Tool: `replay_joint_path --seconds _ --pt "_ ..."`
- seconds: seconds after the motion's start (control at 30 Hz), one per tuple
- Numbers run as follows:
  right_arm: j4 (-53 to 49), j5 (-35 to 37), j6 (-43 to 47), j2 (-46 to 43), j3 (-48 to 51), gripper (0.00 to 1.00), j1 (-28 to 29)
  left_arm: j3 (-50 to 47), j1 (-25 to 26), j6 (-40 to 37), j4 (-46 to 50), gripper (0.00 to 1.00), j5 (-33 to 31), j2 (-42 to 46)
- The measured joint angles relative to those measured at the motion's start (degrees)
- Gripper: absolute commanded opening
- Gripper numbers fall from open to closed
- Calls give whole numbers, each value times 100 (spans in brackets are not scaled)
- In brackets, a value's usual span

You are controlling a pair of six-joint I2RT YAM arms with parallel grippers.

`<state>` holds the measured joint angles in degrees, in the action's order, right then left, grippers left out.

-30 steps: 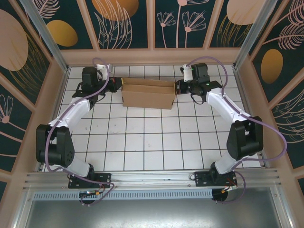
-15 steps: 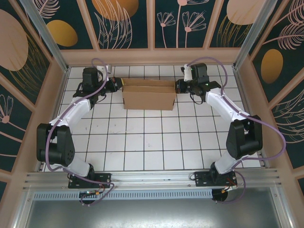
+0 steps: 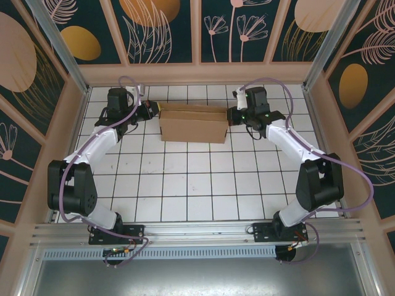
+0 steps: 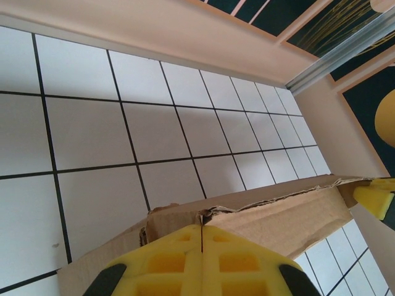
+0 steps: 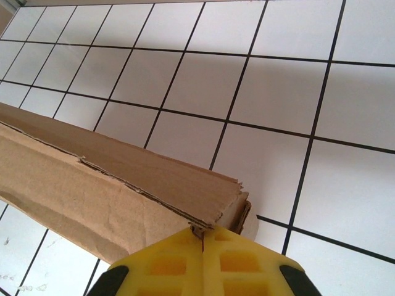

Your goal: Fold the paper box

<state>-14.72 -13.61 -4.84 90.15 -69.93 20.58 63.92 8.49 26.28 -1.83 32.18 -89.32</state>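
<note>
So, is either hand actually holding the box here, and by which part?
Cannot be told. The left hand and right hand are both shut, tips at opposite short ends of the paper box; whether any cardboard is pinched in either can't be seen.

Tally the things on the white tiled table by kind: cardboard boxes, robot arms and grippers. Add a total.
Cardboard boxes: 1, the paper box
Robot arms: 2, the left arm and the right arm
Grippers: 2, the left gripper and the right gripper
Total: 5
</note>
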Motion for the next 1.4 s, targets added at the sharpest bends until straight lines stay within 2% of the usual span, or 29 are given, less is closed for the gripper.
replay_joint_path --seconds 0.47,1.4 --pt "33 208 4 0 0 0 160 -297 -2 688 -249 0 -61 0" --pt "127 219 155 0 70 0 304 -337 68 -448 168 0 -1069 240"
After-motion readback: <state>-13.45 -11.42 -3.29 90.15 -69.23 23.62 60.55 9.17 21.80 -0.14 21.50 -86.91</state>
